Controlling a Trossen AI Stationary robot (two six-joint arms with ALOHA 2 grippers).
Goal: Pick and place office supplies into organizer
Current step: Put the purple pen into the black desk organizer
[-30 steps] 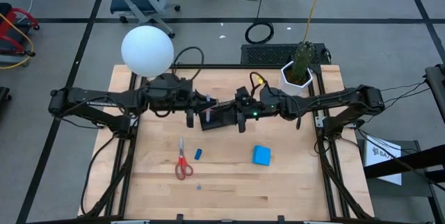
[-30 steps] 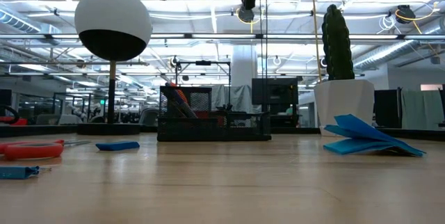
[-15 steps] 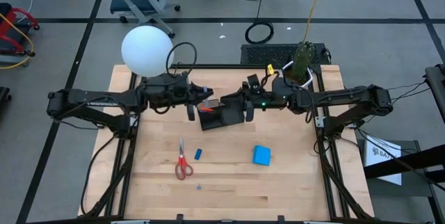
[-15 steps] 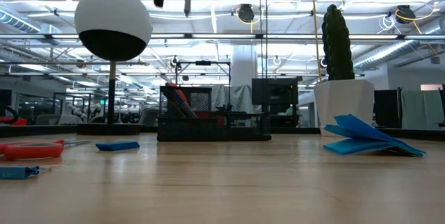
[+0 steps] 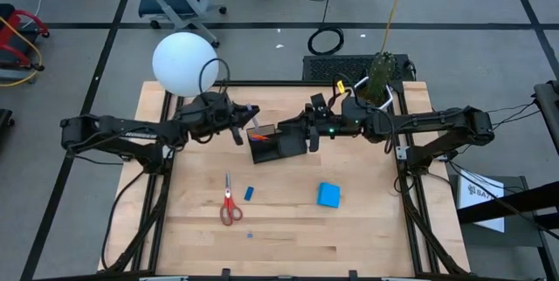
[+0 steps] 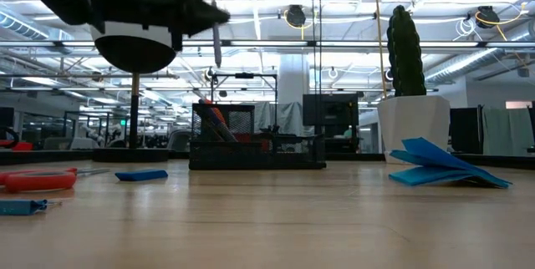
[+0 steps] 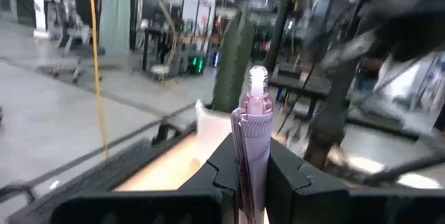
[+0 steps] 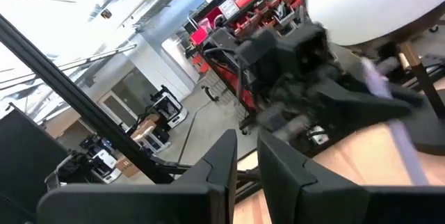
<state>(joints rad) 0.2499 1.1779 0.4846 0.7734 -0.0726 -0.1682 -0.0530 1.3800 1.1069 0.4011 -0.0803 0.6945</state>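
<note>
Wooden desk (image 5: pixel 288 229) first: you have scissors (image 5: pixel 229 204), a small blue eraser (image 5: pixel 249 193) and the blue notepad (image 5: pixel 328 195) lying loose on it, well apart from the black organizer (image 5: pixel 278 146) that sits farther back between the two arms. You are, by my reading, in the carry-and-drop step for one pen. Your left gripper (image 7: pixel 245 160) has its jaws clenched on a purple pen (image 7: pixel 253 130), gripping it along the lower barrel so the capped end stands out beyond the fingertips; seen from above, that gripper hangs just beside the organizer's left end, above desk level. Next you likely need to bring the pen over a compartment that already holds an orange pen (image 5: pixel 259 136), tip it so it clears the wall, then let go. Your right gripper (image 8: pixel 248 156) waits over the organizer's right end with its jaws close together and nothing between them that you can see.
</note>
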